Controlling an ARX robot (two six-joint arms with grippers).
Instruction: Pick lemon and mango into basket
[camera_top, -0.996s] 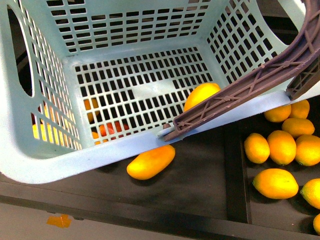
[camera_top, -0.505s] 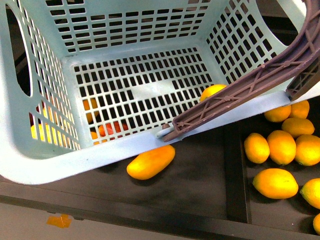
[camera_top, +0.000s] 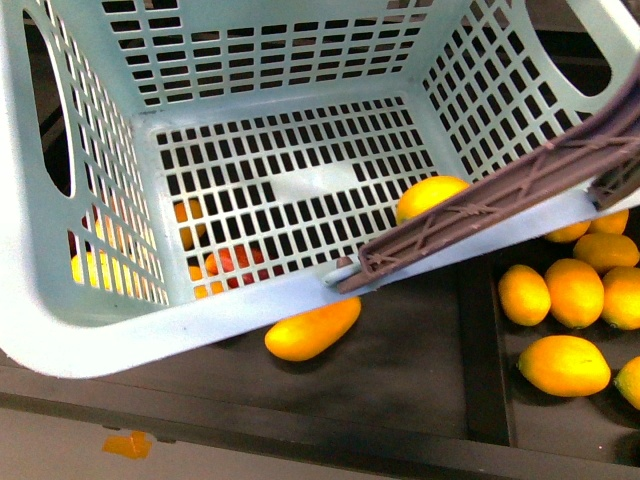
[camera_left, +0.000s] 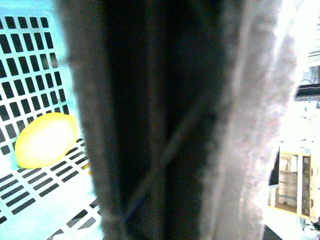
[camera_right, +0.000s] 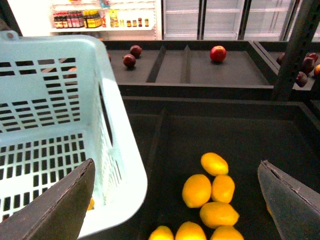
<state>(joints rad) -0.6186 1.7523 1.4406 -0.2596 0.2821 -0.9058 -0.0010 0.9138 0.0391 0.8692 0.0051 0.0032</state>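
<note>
**Lemon in basket, mango out on the shelf**

The right gripper (camera_right: 176, 167) hangs wide open and empty over loose yellow fruit (camera_right: 196, 190), beside the basket (camera_right: 125, 167). Whether the left gripper is closed cannot be told: a blurred brown handle (camera_left: 165, 125) fills its view. The smooth oval mango (camera_top: 312, 329) lies on the dark shelf (camera_top: 410, 370), half under the slotted aqua rim, long axis near-left to far-right. Farther in, the glossy lemon (camera_top: 430, 197) rests on the slotted floor, partly behind the handle

Front camera steeply down into the basket (camera_top: 100, 340), left wrist tight against its handle (camera_left: 165, 125), right wrist alongside.
</note>
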